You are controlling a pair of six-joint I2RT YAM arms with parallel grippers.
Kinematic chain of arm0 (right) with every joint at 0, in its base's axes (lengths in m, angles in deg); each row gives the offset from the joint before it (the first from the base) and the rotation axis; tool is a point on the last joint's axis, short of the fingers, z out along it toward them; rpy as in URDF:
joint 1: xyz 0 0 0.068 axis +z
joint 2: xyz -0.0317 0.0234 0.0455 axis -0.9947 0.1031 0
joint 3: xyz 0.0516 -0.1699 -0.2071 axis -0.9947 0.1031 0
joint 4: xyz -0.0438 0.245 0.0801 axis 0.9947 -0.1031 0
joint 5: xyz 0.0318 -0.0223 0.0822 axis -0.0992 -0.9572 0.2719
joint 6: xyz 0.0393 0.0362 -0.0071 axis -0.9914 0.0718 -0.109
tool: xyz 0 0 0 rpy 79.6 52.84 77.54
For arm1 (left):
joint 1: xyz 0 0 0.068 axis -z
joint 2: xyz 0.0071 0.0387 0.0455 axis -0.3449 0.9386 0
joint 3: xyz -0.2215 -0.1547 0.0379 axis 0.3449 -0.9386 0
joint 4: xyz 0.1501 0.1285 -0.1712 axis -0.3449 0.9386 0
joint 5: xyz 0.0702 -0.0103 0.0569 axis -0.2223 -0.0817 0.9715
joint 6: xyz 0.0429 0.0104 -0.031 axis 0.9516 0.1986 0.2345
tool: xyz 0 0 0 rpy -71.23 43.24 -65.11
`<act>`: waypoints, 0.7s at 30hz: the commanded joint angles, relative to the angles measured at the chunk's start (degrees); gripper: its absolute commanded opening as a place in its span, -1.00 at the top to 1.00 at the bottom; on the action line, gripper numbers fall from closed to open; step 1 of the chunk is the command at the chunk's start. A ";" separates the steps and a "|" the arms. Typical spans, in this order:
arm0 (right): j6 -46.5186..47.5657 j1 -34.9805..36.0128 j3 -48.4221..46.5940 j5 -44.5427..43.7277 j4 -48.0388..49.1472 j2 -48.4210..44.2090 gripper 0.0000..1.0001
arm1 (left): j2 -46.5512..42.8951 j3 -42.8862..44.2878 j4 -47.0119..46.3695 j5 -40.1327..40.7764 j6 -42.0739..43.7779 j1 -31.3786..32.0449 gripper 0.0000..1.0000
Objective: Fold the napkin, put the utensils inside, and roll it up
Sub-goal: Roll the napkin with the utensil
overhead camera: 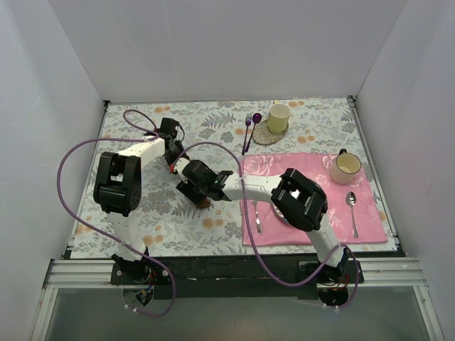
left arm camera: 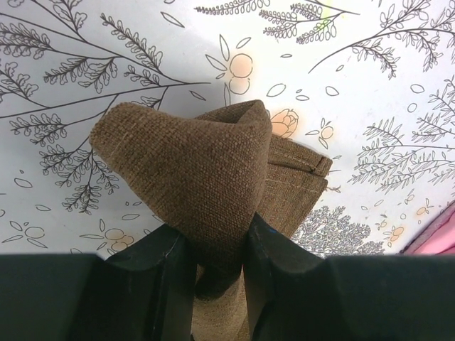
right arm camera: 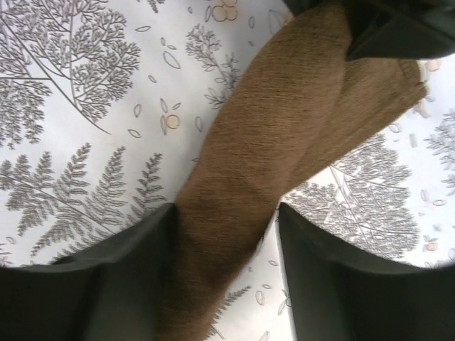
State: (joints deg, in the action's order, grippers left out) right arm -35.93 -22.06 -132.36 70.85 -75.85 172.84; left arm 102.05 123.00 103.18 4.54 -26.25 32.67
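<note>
Bunched napkin runs lengthwise from right end effector to left end effector

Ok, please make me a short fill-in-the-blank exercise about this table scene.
1. The left claw pinches the ___ napkin.
2. The mug stands on the ___ mat.
3. The purple fork lies beside a purple ___.
Missing words: brown; pink; spoon.

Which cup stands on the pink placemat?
The mug with a handle, at the right; the pale yellow cup stands on a round coaster instead.
</note>
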 commanded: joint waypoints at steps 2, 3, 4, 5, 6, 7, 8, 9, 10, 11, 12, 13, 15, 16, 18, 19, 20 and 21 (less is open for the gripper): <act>-2.99 -2.16 1.83 5.14 1.62 0.65 -0.06 | 0.71 0.41 2.36 -1.92 0.92 0.34 0.67; -4.82 -2.77 2.45 6.91 2.23 0.30 0.04 | 0.53 0.41 2.36 -2.01 1.35 0.34 0.58; -5.62 -3.65 3.24 8.85 3.81 -0.66 0.16 | 0.36 0.49 2.19 -2.09 1.62 0.25 0.49; -6.85 -5.14 4.29 12.87 4.95 -1.19 0.20 | 0.01 0.49 2.19 -2.18 2.06 0.25 0.36; -7.73 -6.11 6.13 16.30 5.75 -1.63 0.25 | -0.78 0.58 2.01 -1.92 2.32 0.17 0.07; -10.00 -6.90 6.85 18.68 8.11 -1.98 0.32 | -1.31 0.50 2.18 -1.48 2.67 0.17 -0.02; -11.15 -8.83 7.20 24.45 8.82 -1.98 0.36 | -2.10 0.32 2.10 -0.96 2.94 0.17 -0.10; -12.30 -9.80 7.99 27.55 9.62 -1.72 0.39 | -3.76 0.14 2.01 0.00 3.11 0.17 -0.14; -15.35 -10.86 8.52 30.63 10.58 -1.02 0.42 | -4.73 -0.12 1.84 0.80 3.20 0.08 -0.22; -16.86 -12.78 8.96 36.93 13.20 -0.58 0.42 | -5.53 -0.38 1.92 1.41 3.20 -0.01 -0.25; -18.62 -13.67 9.92 39.95 14.44 -0.06 0.42 | -7.28 -0.65 2.01 2.46 3.20 -0.01 -0.27; -20.38 -14.64 10.54 42.85 16.37 0.99 0.42 | -8.16 -0.91 1.92 2.91 3.12 -0.10 -0.32; -26.35 -17.01 11.68 49.89 21.91 2.14 0.42 | -10.18 -2.58 0.96 2.91 2.50 -0.10 -0.34; -27.94 -17.98 12.04 52.00 23.32 3.36 0.42 | -11.93 -3.45 0.43 2.57 2.15 -0.19 -0.35; -32.51 -18.69 12.13 56.57 26.65 4.51 0.40 | -13.26 -5.56 -0.62 1.78 0.66 -0.10 -0.39; -34.61 -19.56 12.48 58.07 28.07 5.82 0.40 | -14.05 -6.53 -1.32 0.38 0.05 -0.10 -0.40; -39.24 -19.92 13.00 60.87 30.95 6.36 0.39 | -14.41 -7.58 -2.46 -0.59 -1.00 -0.10 -0.37; -42.07 -20.27 13.62 62.29 36.03 6.89 0.40 | -14.50 -9.33 -4.13 -1.30 -1.62 -0.10 -0.36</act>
State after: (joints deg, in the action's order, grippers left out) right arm -64.06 -41.65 -121.26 120.62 -51.44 176.32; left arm 91.73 117.60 103.12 5.41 -25.27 32.67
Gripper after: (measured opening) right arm 0.325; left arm 0.690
